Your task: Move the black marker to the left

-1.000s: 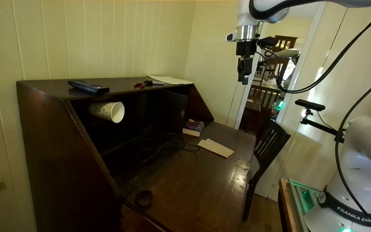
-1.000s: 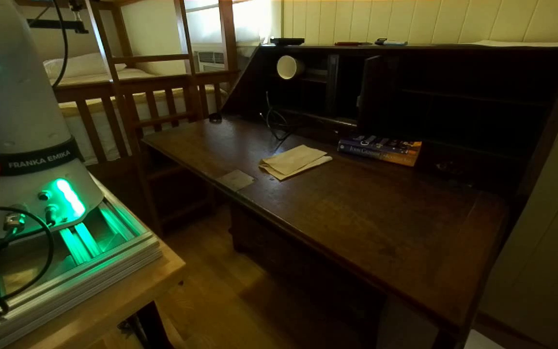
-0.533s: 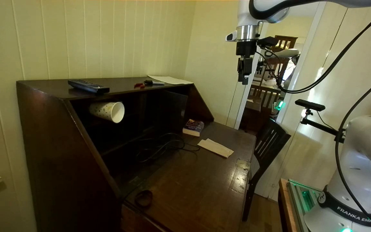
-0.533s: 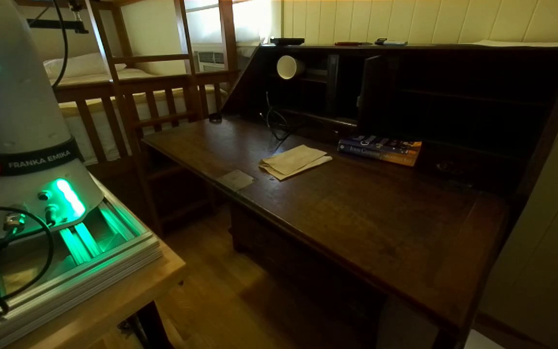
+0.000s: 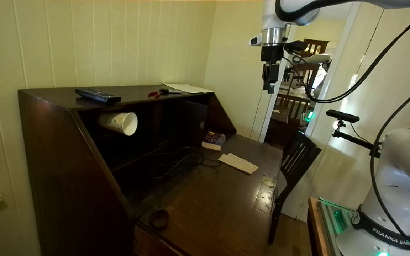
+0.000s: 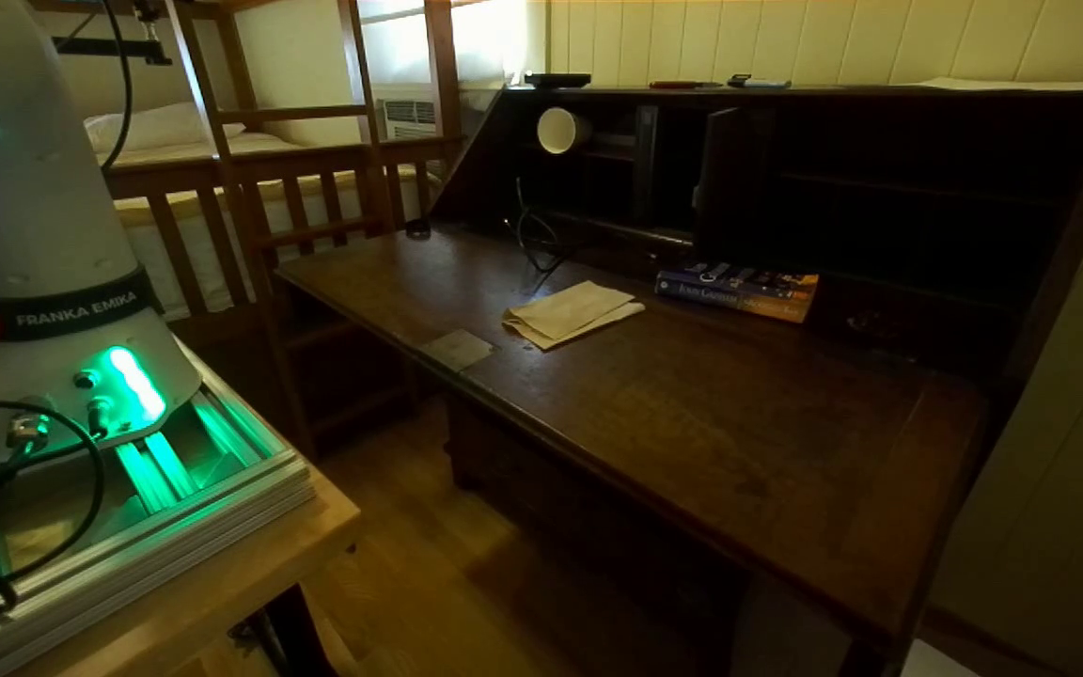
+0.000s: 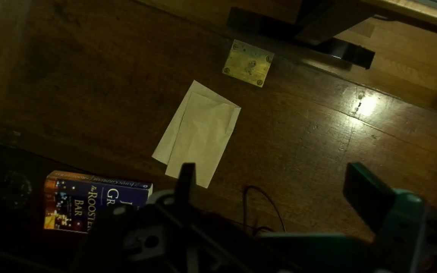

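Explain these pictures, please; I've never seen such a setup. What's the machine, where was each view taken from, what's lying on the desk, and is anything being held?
The machine is a robot arm ending in a pincer-like gripper. It stands open and holds nothing. Two views come from cameras outside the robot; the third comes from the wrist camera, looking down past the gripper. On top of the desk lie a remote, a small red item, what looks like the black marker, and a pale sheet. A cup lies on its side inside, just below. Lower down lie a book, a folded paper, a cable and a dark loop.
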Controlling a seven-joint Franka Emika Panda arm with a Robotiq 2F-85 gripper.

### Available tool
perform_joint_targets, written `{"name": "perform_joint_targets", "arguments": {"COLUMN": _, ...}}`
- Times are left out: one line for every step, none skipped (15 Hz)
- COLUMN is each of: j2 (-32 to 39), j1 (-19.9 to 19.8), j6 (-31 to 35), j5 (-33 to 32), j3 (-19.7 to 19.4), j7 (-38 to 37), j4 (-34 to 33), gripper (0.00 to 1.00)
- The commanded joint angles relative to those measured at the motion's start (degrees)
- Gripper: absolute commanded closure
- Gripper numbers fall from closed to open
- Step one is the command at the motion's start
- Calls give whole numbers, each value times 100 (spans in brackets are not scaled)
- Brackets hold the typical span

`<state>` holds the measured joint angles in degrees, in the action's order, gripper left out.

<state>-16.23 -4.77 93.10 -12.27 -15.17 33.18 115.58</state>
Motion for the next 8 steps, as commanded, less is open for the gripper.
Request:
{"name": "perform_joint_targets", "arguments": {"j2": 10, "j1": -77, "j6": -6, "j5": 20, "j3": 66, "j7": 17, "j4": -10, "gripper": 0}}
{"name": "perform_joint_targets", "arguments": {"j2": 10, "j1": -77, "j6": -6, "j5": 19, "j3": 66, "j7": 17, "j4": -10, "gripper": 0}}
{"name": "perform_joint_targets", "arguments": {"j2": 10, "j1": -77, "j6": -6, "j5": 20, "j3": 66, "j7": 17, "j4": -10, "gripper": 0}}
{"name": "perform_joint_targets", "arguments": {"j2": 10, "j1": -77, "j6": -6, "j5": 19, "j3": 66, "j7": 17, "j4": -10, "gripper": 0}}
{"name": "perform_joint_targets", "arguments": {"j2": 10, "j1": -77, "j6": -6, "j5": 19, "j3": 66, "j7": 17, "j4": -10, "gripper": 0}}
{"name": "perform_joint_targets", "arguments": {"j2": 10, "j1": -77, "j6": -6, "j5": 19, "j3": 66, "j7": 17, "j4": -10, "gripper": 0}}
{"name": "perform_joint_targets", "arguments": {"j2": 2, "j1": -22, "j6": 421, "j5": 131, "j3": 60, "j7": 85, "j4": 19, "gripper": 0}}
{"name": "perform_joint_targets", "arguments": {"j2": 69, "j1": 54, "j6": 832, "j5": 247, "j3": 47, "j7": 327, "j4": -64, "gripper": 0}}
